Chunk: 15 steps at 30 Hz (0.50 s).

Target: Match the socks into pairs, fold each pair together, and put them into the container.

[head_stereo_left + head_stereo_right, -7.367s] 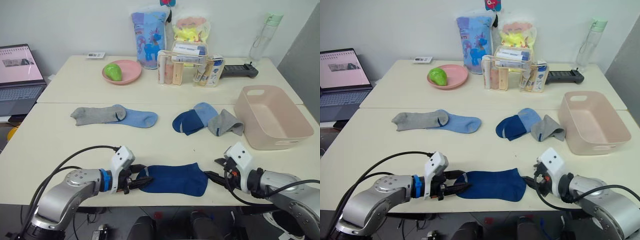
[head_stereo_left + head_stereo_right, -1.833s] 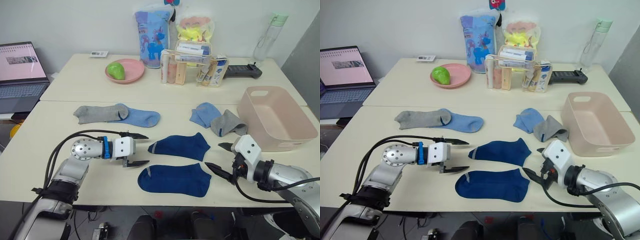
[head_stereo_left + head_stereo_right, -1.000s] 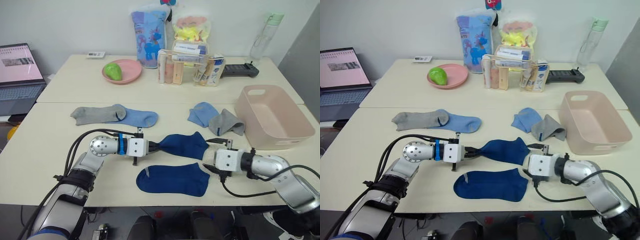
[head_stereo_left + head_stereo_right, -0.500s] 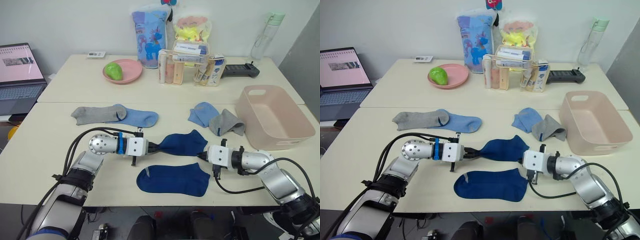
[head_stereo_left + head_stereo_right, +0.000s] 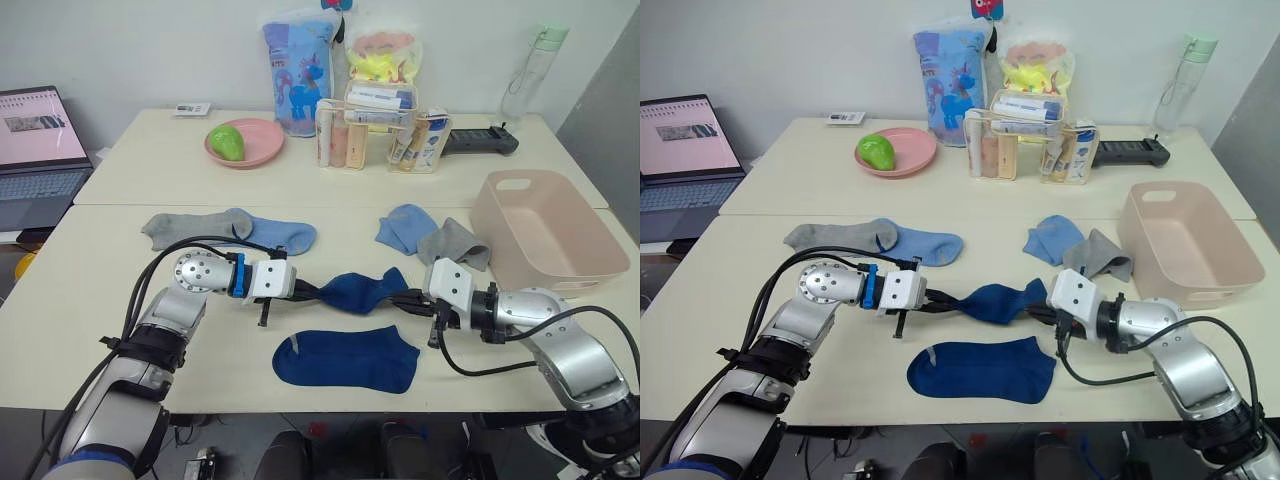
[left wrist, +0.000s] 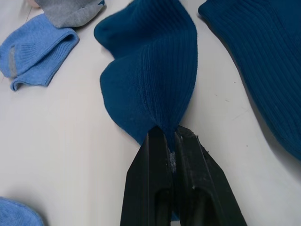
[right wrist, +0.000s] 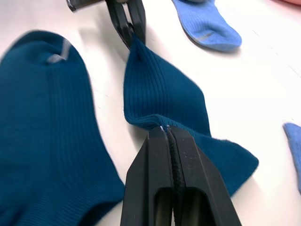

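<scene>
One dark navy sock (image 5: 358, 291) hangs bunched between my two grippers, just above the table. My left gripper (image 5: 310, 291) is shut on its left end, the right gripper (image 5: 410, 299) on its right end. Both wrist views show the fingers (image 6: 160, 155) pinching the ribbed cloth (image 7: 160, 94). The other navy sock (image 5: 348, 359) lies flat just in front. A grey sock (image 5: 185, 229) overlaps a light blue one (image 5: 278, 236) at mid-left. Another light blue sock (image 5: 403, 226) and a grey one (image 5: 455, 244) lie beside the pale pink container (image 5: 545, 235) on the right.
At the back stand a pink plate (image 5: 258, 152) with a green fruit, a clear organiser of bottles (image 5: 375, 130), two printed bags, a black remote (image 5: 480, 142) and a water bottle (image 5: 527, 70). A laptop (image 5: 35, 150) sits far left.
My right gripper has shut on the navy sock's right end. The sock, flat earlier, is now bunched and raised between both grippers.
</scene>
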{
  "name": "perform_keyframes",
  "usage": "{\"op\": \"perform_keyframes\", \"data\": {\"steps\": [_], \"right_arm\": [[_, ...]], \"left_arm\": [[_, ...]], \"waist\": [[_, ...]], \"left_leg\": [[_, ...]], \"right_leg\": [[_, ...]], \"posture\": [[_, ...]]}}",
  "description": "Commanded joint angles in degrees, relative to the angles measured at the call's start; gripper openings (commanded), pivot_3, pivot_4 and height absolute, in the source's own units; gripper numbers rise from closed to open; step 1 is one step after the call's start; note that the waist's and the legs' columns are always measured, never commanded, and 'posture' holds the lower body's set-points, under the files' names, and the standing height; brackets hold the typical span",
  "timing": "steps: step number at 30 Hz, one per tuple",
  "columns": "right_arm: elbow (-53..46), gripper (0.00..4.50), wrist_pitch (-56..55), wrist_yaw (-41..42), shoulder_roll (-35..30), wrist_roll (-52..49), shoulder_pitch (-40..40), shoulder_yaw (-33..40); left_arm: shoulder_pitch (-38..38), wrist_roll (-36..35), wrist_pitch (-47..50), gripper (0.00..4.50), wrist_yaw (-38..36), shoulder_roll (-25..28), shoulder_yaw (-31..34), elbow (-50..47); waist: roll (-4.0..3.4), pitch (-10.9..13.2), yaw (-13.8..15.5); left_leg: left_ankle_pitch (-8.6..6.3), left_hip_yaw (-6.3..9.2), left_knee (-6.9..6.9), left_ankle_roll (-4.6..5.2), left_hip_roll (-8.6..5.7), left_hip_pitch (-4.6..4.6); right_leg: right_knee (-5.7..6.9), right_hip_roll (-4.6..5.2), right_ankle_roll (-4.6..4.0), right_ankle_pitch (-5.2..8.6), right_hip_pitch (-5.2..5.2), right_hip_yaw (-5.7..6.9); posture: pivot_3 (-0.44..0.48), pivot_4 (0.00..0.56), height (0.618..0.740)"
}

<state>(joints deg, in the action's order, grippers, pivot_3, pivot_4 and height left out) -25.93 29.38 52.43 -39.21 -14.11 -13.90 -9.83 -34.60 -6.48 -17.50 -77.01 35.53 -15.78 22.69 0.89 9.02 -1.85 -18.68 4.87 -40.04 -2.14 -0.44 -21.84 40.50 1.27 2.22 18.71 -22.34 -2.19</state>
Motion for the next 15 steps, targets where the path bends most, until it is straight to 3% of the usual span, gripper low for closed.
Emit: {"op": "perform_keyframes", "data": {"steps": [1,6,9,15], "right_arm": [[-7.32,0.03,10.34,0.65,-1.98,-10.0,-0.77,6.79],[-10.4,0.03,26.94,-1.41,-4.01,-22.21,-3.66,10.81],[-8.32,0.03,32.98,-5.13,-2.61,-24.27,-7.03,10.5],[1.72,0.03,35.77,-11.47,1.24,-20.21,-13.58,4.71]], "left_arm": [[-0.13,-6.41,14.35,0.0,-5.19,4.17,1.69,-10.22],[0.42,-15.8,38.41,0.0,-11.55,10.44,0.31,-23.06],[-0.69,-18.33,48.68,0.0,-11.85,10.65,-0.51,-23.95],[-7.09,-11.82,52.37,0.0,-11.17,4.38,-5.72,-5.43]], "waist": [[0.0,0.01,-0.01],[-0.02,0.01,-0.1],[-0.03,0.02,-0.08],[-0.02,0.02,-0.07]], "left_leg": [[0.0,0.01,0.0,0.0,0.0,-0.02],[-0.01,0.13,0.02,0.02,0.04,0.02],[-0.02,0.13,0.01,0.03,0.02,0.02],[-0.01,0.05,0.0,0.04,-0.04,0.02]], "right_leg": [[0.0,0.0,0.0,0.0,-0.02,0.0],[-0.01,-0.01,0.0,0.0,0.04,-0.01],[0.01,-0.02,-0.01,0.01,0.05,0.0],[0.03,-0.1,-0.01,0.01,0.02,0.05]], "posture": [[0.0,0.15,0.703],[0.0,0.15,0.703],[0.0,0.15,0.703],[0.0,0.15,0.703]]}}
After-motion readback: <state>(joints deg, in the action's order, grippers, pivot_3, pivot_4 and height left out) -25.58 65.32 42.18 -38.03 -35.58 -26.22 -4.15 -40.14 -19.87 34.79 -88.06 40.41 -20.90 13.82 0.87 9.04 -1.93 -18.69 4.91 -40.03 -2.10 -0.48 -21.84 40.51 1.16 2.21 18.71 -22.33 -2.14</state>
